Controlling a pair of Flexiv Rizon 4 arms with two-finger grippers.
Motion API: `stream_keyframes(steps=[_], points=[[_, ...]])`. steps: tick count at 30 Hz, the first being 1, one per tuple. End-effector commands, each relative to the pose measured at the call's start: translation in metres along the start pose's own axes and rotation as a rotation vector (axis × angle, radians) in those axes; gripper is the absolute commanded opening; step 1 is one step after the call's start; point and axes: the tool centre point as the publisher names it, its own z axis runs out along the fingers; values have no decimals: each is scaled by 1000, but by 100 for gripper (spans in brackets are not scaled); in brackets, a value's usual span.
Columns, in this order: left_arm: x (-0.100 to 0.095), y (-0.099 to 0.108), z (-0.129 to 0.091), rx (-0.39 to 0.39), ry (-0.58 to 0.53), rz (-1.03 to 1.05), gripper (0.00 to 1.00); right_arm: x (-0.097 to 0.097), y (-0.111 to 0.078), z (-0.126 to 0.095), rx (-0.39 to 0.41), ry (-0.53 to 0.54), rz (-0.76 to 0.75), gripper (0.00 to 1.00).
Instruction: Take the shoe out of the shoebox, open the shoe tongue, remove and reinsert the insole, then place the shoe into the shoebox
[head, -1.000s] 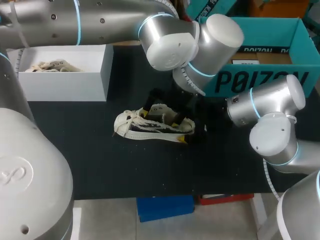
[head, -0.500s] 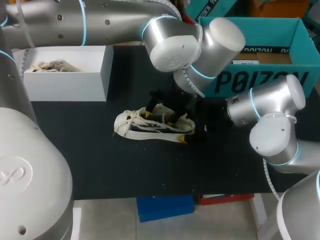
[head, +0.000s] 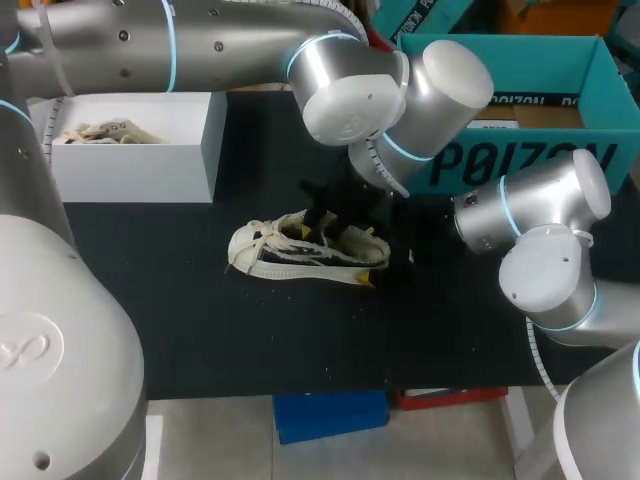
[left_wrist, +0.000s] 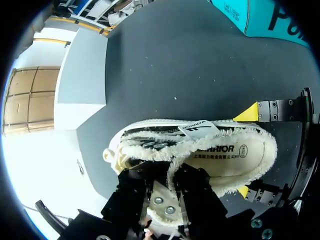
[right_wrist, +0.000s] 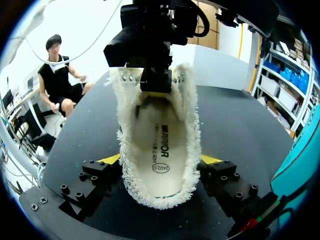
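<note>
Shows cream frayed-fabric shoe (head: 300, 255) out of white cardboard shoebox (head: 520, 165), on black table (head: 200, 320); right gripper (right_wrist: 160, 160) clamped on heel sides, left gripper (left_wrist: 167, 192) nearly closed, pinching cream tongue (left_wrist: 165, 202); white insole (right_wrist: 160, 145) inside, likely leaving removal, reinsertion, reboxing.

A dark, matte desk (head: 200, 330) spreads under even light, a few pale specks on it. A white box (head: 130, 170) stands at its far left.

High rear overview; close opposed wrist views of shoe (head: 285, 255)
</note>
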Motion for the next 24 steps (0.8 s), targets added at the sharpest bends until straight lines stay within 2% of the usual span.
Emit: stream_keyframes(steps=[1,13,18,24], points=[[-1,2,0,7,-5,7,0,0,-1,0,1,-1,1,0],[-5,5,-15,49,31,-2,0,0,-1,0,1,-1,1,0],[-18,4,-28,87,55,-41,0,0,-1,0,1,-1,1,0],[-39,8,-31,104,74,-96,0,0,-1,0,1,-1,1,0]])
